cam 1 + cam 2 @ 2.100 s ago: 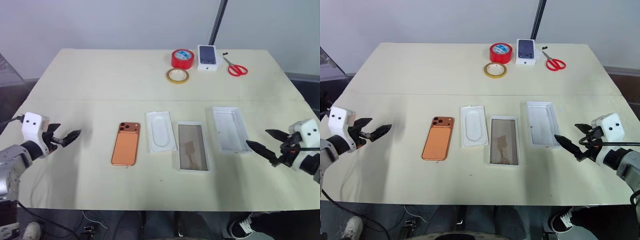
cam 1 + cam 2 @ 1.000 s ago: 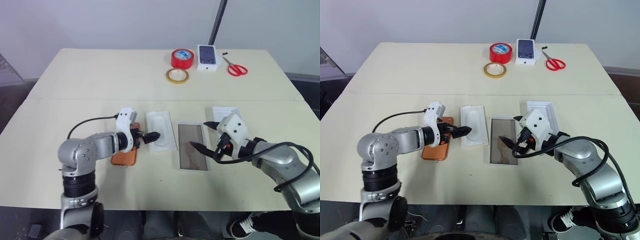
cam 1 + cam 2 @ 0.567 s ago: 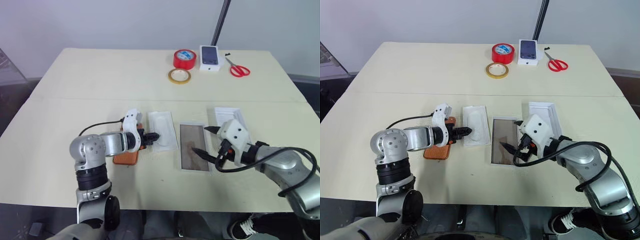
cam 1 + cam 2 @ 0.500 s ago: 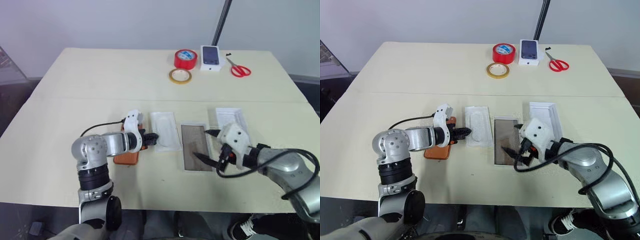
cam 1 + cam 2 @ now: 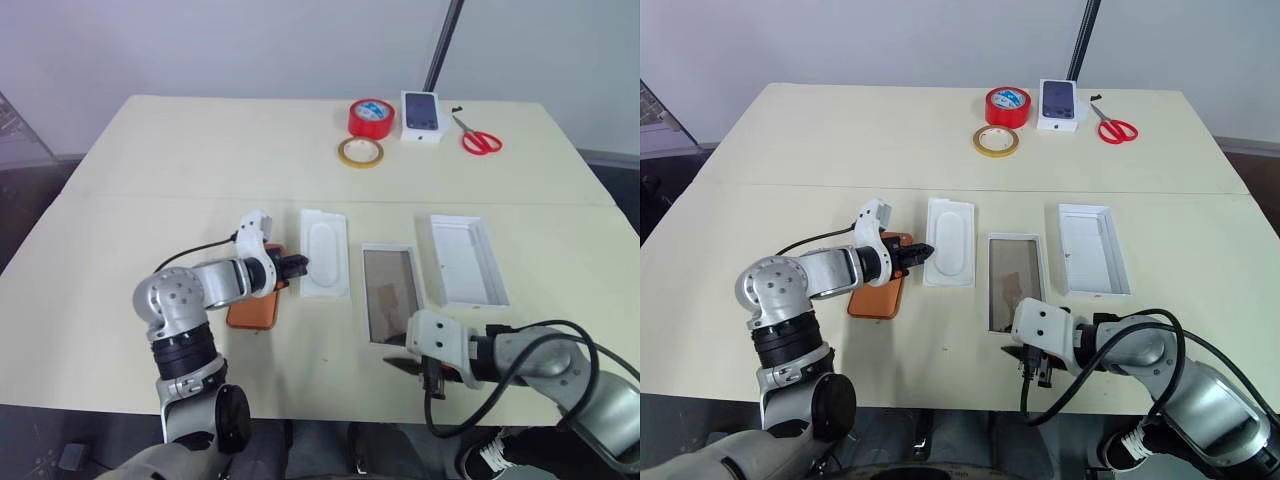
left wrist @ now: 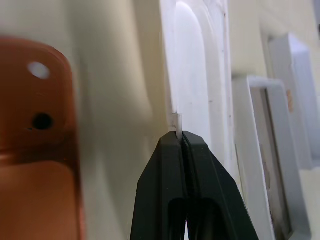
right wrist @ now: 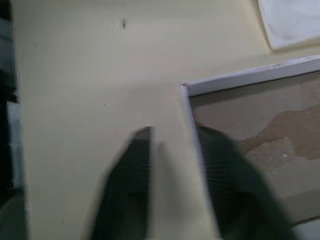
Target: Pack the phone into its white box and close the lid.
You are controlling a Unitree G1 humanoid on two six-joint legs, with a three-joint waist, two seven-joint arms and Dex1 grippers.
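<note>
- Black jaws of the left gripper [image 6: 179, 136] are seen pressed together, with the tips touching the long edge of the flat white insert [image 5: 325, 253]. A white sliver shows at the tips; whether that edge is actually pinched cannot be told.
- Left arm is bent at the elbow. The forearm is laid across the camera end of the phone [image 5: 252, 312], with the gripper angled down toward the insert.
- Right gripper [image 7: 172, 135] is held low by the near end of the white box [image 5: 390, 290]. The forearm is drawn in along the near edge of the worktop [image 5: 150, 170].
- Right jaws are seen a little apart, one on each side of the box rim at a corner, with a gap showing between one jaw and the rim.
- One phone is counted, lying back up on the worktop left of the insert, outside the box.
- One white box is counted, open, brownish floor bare, between the insert and the lid [image 5: 465, 260].
- One lid is counted, hollow side up, right of the box and apart from it.
- At the far edge are counted two tape rolls, one red tape roll [image 5: 368, 117] and one yellow tape roll [image 5: 358, 152]. One small white box [image 5: 421, 115] and one pair of red scissors [image 5: 477, 136] are also counted there.
</note>
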